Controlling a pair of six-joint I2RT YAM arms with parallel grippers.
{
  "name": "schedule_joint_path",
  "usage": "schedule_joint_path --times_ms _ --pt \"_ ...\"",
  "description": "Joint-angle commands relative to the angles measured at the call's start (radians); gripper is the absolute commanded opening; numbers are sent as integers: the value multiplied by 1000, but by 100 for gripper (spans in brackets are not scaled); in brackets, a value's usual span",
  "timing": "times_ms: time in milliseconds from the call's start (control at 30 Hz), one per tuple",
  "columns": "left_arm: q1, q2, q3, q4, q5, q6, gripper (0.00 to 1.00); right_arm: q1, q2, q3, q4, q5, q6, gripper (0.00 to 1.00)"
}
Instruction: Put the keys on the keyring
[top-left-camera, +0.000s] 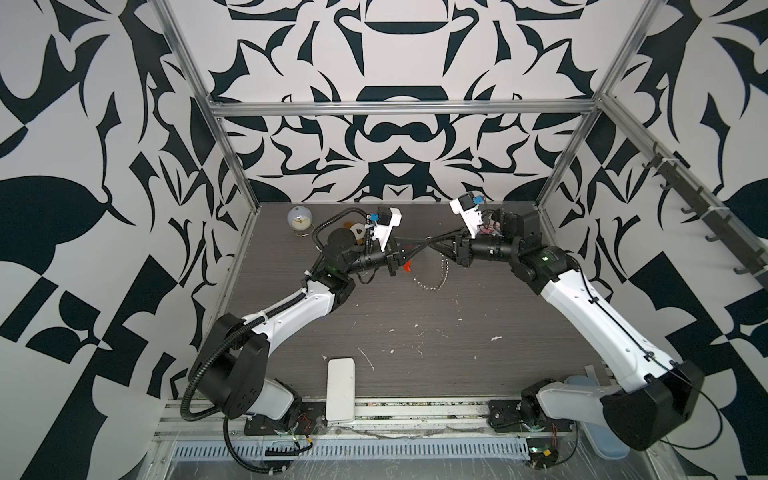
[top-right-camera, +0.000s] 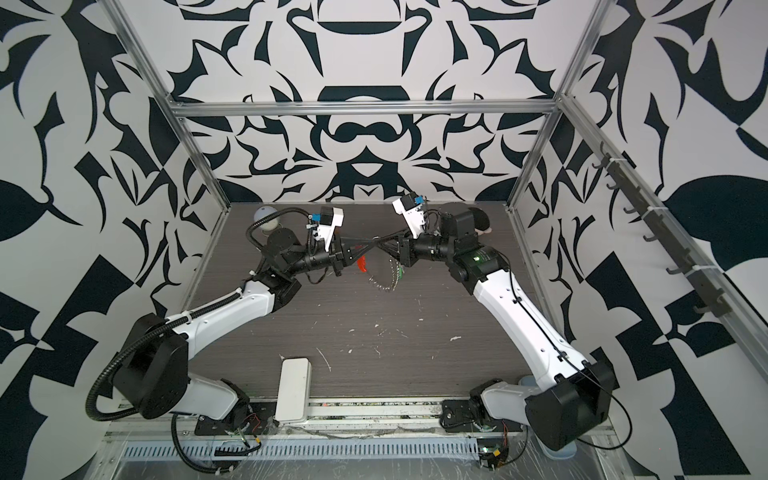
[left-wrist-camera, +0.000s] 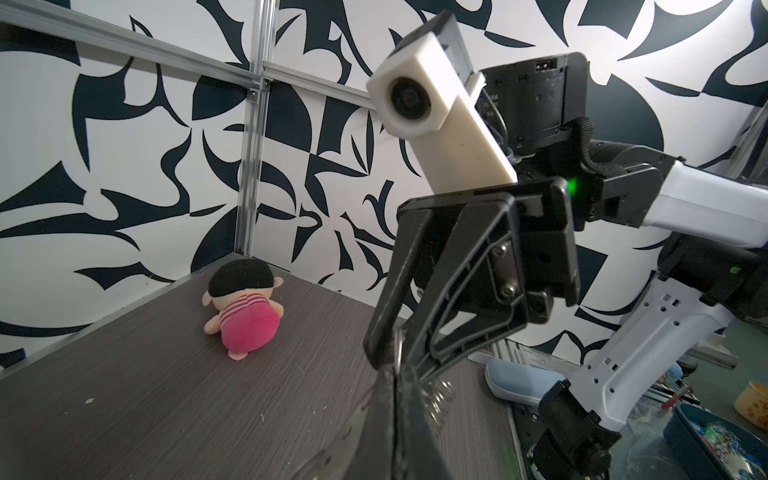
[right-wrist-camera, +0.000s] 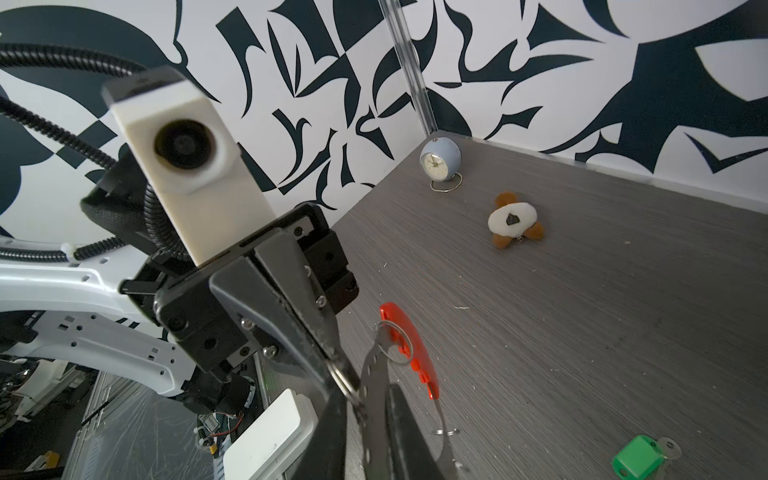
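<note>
White box at bench near edge. Left gripper clenched on keyring; right gripper closure indeterminate. Green key on bench.

Black-and-white patterned walls close in the space on three sides, braced by a silver metal frame. The table has a grey wood-grain top, flecked with white marks near the front. A dark rail of hooks runs along the right-hand wall. The light is even and soft.
</note>
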Motion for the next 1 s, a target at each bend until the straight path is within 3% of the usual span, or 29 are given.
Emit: schedule_joint_path --times_ms 0,233,500,633,733,800,900,967 --pt "3 2 40 55 19 -16 0 2 -15 37 55 -31 10 11" --pt "3 14 42 49 26 -17 0 3 -26 30 54 -35 6 1" --pt "4 33 55 30 46 -23 0 3 -36 48 16 -28 -20 6" --pt "4 36 65 -40 47 11 0 5 -40 69 -36 -7 -48 0" --pt "4 42 97 -176 29 74 1 30 -31 115 -147 94 -107 0" --pt "4 37 121 -310 -11 156 23 71 -13 161 -240 219 -163 0" --pt "2 6 145 -537 -98 345 32 135 24 224 -364 399 -239 0" --pt "2 -16 160 -683 -146 481 32 157 41 247 -404 454 -274 0"
